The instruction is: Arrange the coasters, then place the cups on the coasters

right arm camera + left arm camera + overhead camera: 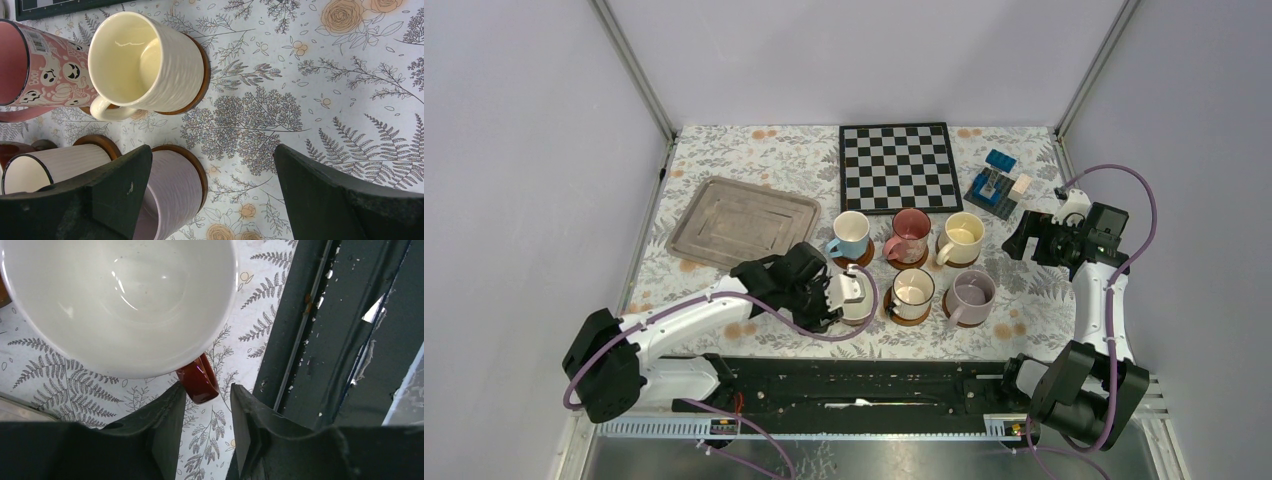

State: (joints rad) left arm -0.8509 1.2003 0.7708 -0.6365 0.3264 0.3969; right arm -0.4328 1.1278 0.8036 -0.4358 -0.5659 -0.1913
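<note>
Five cups stand on coasters: light blue (851, 233), pink (911, 232), cream-yellow (963, 235), white with a dark rim (913, 290) and lilac (972, 293). A sixth cup (115, 300), white inside, sits at the front left. Its reddish-brown handle (199, 380) reaches just between the tips of my left gripper (208, 386). The jaws stand apart, with a gap on the handle's right side. A brown sliver of coaster (2, 290) shows at that cup's edge. My right gripper (211, 150) hangs wide open beside the lilac cup (172, 195), holding nothing.
A grey metal tray (739, 220) lies at the back left, a chessboard (899, 165) at the back middle and a blue block toy (996, 185) at the back right. The dark base rail (325, 340) runs close beside the left gripper.
</note>
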